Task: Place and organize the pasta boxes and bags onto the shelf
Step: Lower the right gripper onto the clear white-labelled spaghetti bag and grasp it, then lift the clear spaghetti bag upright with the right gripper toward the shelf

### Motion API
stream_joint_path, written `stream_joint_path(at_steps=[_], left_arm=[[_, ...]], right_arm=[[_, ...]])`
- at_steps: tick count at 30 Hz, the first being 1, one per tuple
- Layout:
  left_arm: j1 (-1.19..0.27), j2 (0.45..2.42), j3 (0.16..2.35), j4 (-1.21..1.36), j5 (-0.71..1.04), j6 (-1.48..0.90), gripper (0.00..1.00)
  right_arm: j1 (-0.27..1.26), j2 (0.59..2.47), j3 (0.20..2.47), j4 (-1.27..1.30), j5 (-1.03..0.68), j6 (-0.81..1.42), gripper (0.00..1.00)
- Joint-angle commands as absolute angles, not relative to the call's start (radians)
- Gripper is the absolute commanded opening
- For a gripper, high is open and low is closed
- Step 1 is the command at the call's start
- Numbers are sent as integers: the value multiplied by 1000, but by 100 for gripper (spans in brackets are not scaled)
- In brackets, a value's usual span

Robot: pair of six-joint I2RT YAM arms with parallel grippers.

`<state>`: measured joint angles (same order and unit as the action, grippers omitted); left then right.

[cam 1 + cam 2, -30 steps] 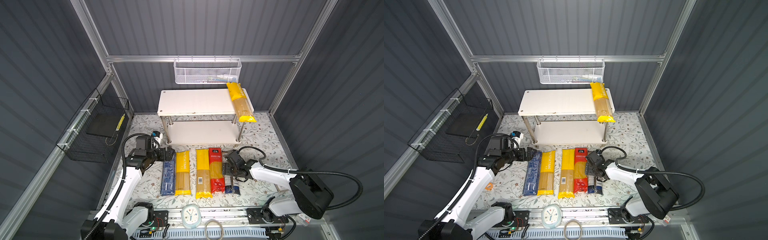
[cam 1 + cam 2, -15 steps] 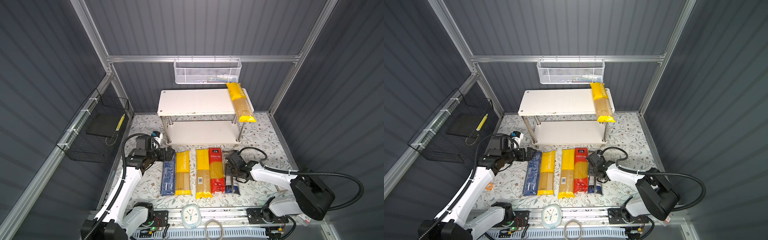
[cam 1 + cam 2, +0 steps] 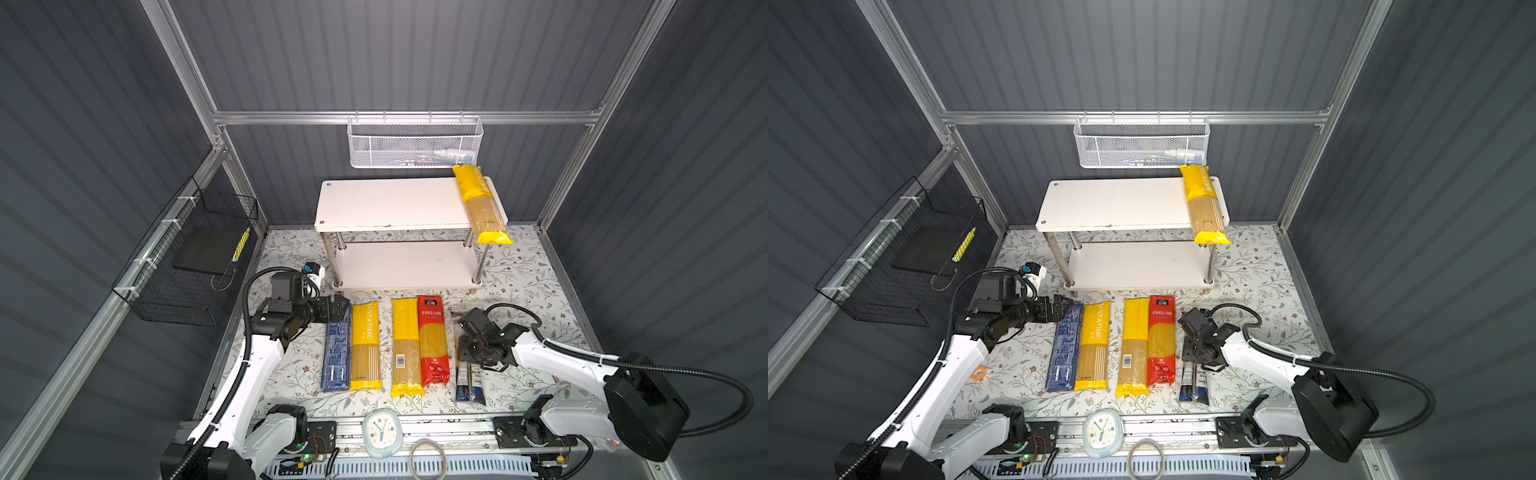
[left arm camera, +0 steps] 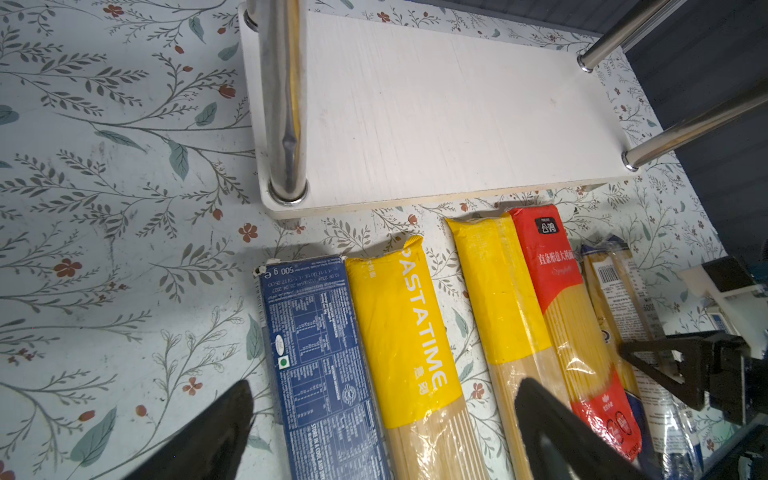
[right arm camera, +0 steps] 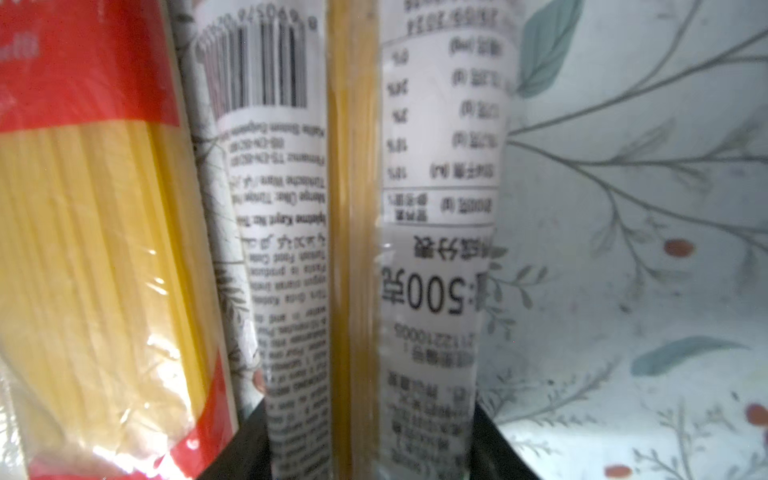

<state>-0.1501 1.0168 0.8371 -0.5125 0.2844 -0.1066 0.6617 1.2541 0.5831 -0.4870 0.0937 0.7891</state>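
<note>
One bag (image 3: 482,208) lies on the shelf (image 3: 390,205), at the top board's right end, overhanging the front. Before the shelf, on the surface (image 3: 523,282), a row runs left to right: box (image 3: 336,353), three bags (image 3: 405,345), last bag (image 3: 469,384).

Dark grey ribbed wall panels (image 3: 415,54) in aluminium framing (image 3: 179,54) close three sides; a floral tablecloth (image 3: 519,270) spreads beneath the left claw (image 3: 338,306) and the right claw (image 3: 467,353); a white mesh basket (image 3: 415,145) hangs on the back rail (image 3: 291,117), well beyond both; a black wire basket (image 3: 187,266) hangs on the side wall, outward of the left claw; light is even.
</note>
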Motion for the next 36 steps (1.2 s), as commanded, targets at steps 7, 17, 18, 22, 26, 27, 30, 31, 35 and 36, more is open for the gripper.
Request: stream_joint_path(at_steps=[7,17,18,22,26,27,30,31,35,36], left_arm=[[-153,992,868,-538,286,-87,99],[-153,991,869,-539,282,-87,99],[-154,991,870,-540,283,-87,99],[-153,991,870,-540,282,-87,99],[-153,989,869,-541,278,-87,99],[-153,989,868,-540,278,-87,99],[-153,991,871,-539,280,-87,99],[-153,994,871,-540,279,-87,99],[-153,993,872,-541,281,-87,99],[-153,994,871,-541,280,-87,99]], right_arm=[[597,1148,588,-558,80,754,42],[592,1133,676,-595,44,670,30],[592,1126,687,-605,39,663,30],[594,1061,726,-633,14,642,29],[602,1015,789,-666,-39,640,29],[606,1009,804,-670,-55,639,29],[626,1010,869,-706,-89,629,29],[633,1015,894,-719,-92,623,29],[653,1037,989,-752,-118,603,29],[658,1044,1004,-755,-132,598,29]])
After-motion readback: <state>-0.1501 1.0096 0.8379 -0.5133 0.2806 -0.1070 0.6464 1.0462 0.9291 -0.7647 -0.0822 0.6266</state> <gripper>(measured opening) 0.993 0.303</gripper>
